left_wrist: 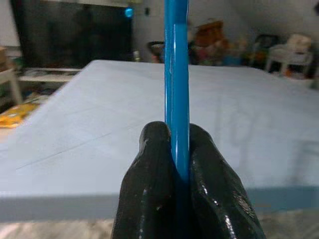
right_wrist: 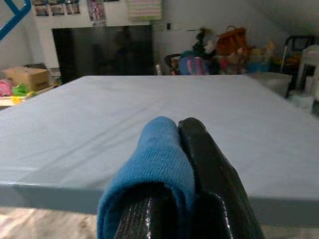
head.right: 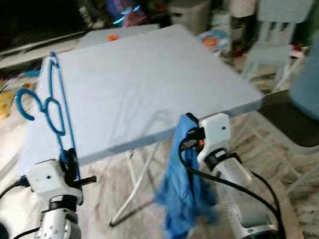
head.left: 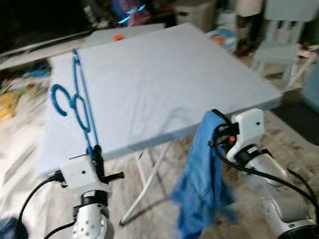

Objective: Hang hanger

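Left claw (head.left: pixel 96 155) pinches hanger (head.left: pixel 78 102) (upright); right claw (head.left: pixel 214 124) grips cloth (head.left: pixel 199 180)

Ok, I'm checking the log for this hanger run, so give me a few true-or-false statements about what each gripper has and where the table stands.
1. The left gripper is shut on the blue hanger. True.
2. The hanger lies flat on the table. False: it stands upright in the gripper.
3. The right gripper holds a blue cloth. True.
4. The cloth is spread over the tabletop. False: it hangs down from the gripper, in front of the table's near edge.
5. A pale chair stands beyond the table to the right. True.
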